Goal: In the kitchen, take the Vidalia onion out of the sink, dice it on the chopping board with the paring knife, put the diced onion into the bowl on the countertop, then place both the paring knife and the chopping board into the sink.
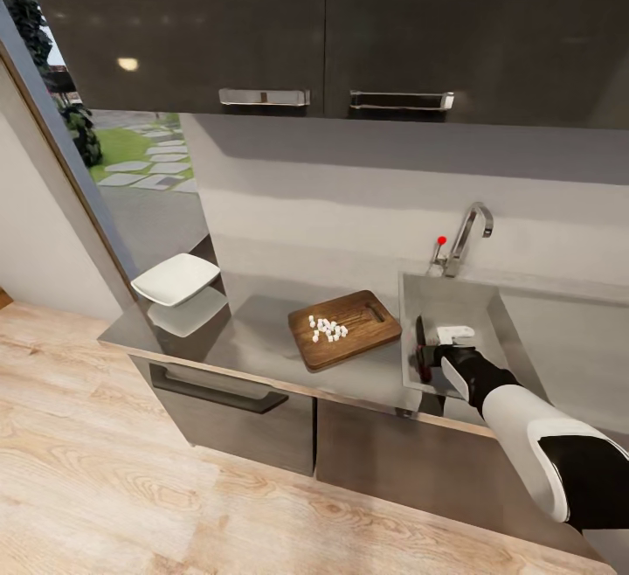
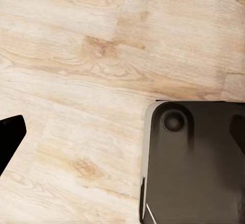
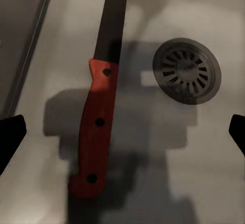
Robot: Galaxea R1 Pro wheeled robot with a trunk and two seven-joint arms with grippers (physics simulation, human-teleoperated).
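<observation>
The right arm reaches from the near right over the counter's front edge, its gripper (image 1: 441,349) hanging over the sink (image 1: 489,313) with the fingers spread and nothing between them. The right wrist view looks straight down into the basin: the two dark fingertips (image 3: 11,134) stand wide apart at the picture's edges, and the knife (image 3: 99,106) lies flat on the steel floor between them, untouched, with its red three-rivet handle toward the camera end and its dark blade pointing away along the basin. The round drain (image 3: 187,70) sits just beside the blade; the head view hides it behind the arm. In the head view the knife (image 1: 421,348) runs front to back along the sink's left wall. Left of the sink, the wooden board (image 1: 345,329) lies angled on the grey counter (image 1: 253,339), its handle slot toward the sink, with white onion cubes (image 1: 328,329) piled on it. Farther left, at the counter's end, sits the white bowl (image 1: 176,279). Behind the sink stands the tap (image 1: 467,239). The left wrist view shows wooden floor (image 2: 76,55), a dark part of the robot, and two fingertips wide apart; that claw is open.
</observation>
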